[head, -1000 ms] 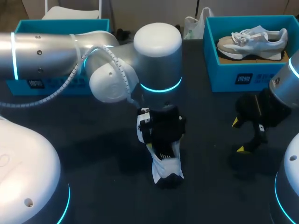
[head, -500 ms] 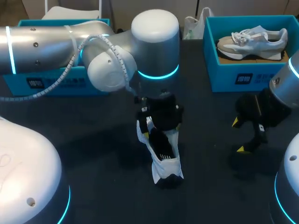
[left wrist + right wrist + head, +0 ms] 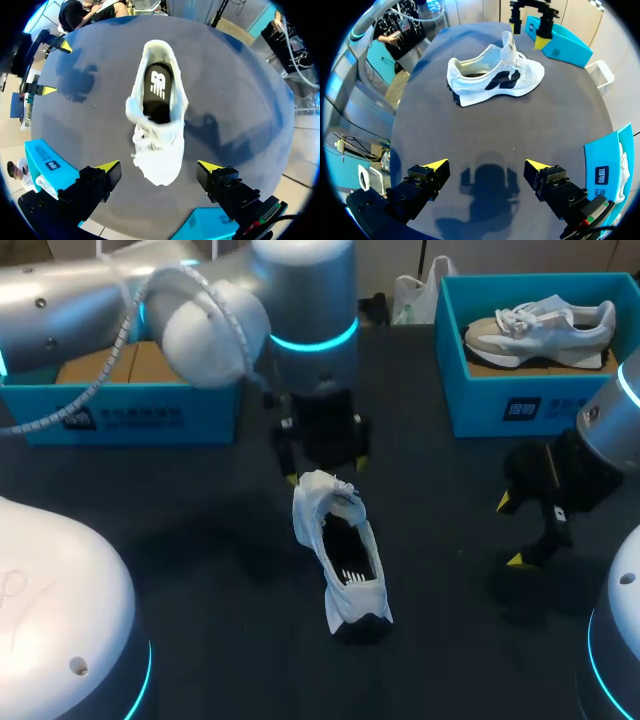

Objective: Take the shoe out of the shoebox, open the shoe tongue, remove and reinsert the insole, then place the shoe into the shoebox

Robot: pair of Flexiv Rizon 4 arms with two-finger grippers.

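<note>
Showing two shoes [image 3: 340, 555] [image 3: 545, 325], two shoeboxes [image 3: 150, 418] [image 3: 480, 390], two hands [image 3: 325, 470] [image 3: 511, 531] spread wide

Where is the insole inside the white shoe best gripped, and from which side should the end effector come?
Probably at its heel end, from straight above. The white shoe stands upright on its sole with the tongue lifted, so the insole lies bare under the opening there; its front part is hidden under the laces.
</note>
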